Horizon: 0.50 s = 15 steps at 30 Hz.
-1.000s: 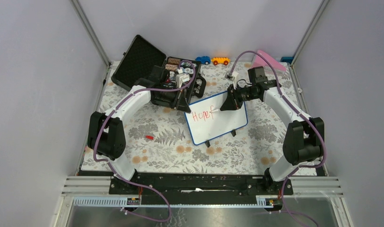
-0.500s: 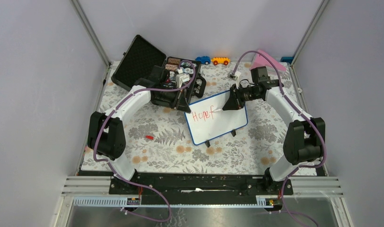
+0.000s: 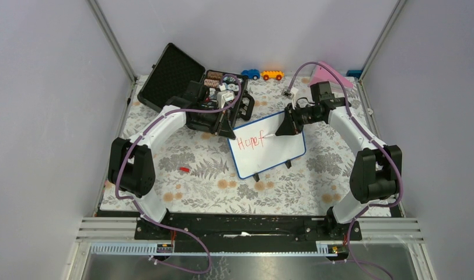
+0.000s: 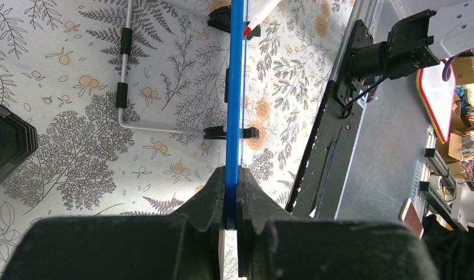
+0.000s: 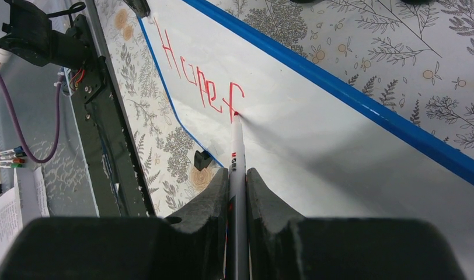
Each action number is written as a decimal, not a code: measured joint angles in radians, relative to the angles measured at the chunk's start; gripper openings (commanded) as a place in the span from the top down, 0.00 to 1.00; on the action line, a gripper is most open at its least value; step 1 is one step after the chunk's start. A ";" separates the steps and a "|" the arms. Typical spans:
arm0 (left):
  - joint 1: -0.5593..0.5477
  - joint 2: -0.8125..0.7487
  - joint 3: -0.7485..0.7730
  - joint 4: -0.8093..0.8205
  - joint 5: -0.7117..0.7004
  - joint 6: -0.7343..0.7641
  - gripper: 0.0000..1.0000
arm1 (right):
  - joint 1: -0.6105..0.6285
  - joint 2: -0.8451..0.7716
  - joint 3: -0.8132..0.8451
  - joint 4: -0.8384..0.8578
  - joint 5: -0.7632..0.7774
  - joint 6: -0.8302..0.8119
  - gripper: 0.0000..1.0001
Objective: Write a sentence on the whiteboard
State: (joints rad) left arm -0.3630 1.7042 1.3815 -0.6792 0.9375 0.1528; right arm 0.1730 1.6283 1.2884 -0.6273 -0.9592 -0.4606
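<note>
The whiteboard point(image 3: 275, 149) stands propped on its black feet mid-table, blue-framed. Red letters point(image 3: 250, 142) on it read "Hope f"; they also show in the right wrist view point(image 5: 194, 81). My left gripper point(image 3: 227, 129) is shut on the board's top left edge; in the left wrist view the blue frame point(image 4: 234, 87) runs between its jaws point(image 4: 230, 192). My right gripper point(image 3: 281, 129) is shut on a white marker point(image 5: 237, 169). The marker's red tip touches the board at the right end of the "f"'s crossbar.
An open black case point(image 3: 191, 87) with small items stands behind the left gripper. A blue toy car point(image 3: 250, 74) and an orange one point(image 3: 272, 74) sit at the back edge. A pink sheet point(image 3: 331, 74) lies back right. A small red piece point(image 3: 184, 169) lies left of the board.
The right arm has shifted slightly to the right and the marker tip has moved along the "f". The left gripper and the board have not moved.
</note>
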 measured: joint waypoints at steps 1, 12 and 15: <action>0.000 0.000 0.000 0.000 0.000 0.000 1.00 | -0.001 0.000 0.003 -0.006 0.000 -0.006 1.00; 0.000 0.000 0.000 0.000 0.000 0.000 1.00 | -0.016 -0.004 0.031 -0.104 -0.061 -0.102 1.00; 0.000 0.000 0.000 0.000 0.000 0.000 1.00 | -0.034 -0.004 0.033 -0.113 -0.066 -0.113 1.00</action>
State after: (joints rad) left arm -0.3630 1.7042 1.3815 -0.6792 0.9379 0.1532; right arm 0.1387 1.6241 1.3212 -0.7406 -1.0256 -0.5732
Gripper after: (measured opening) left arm 0.062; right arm 0.190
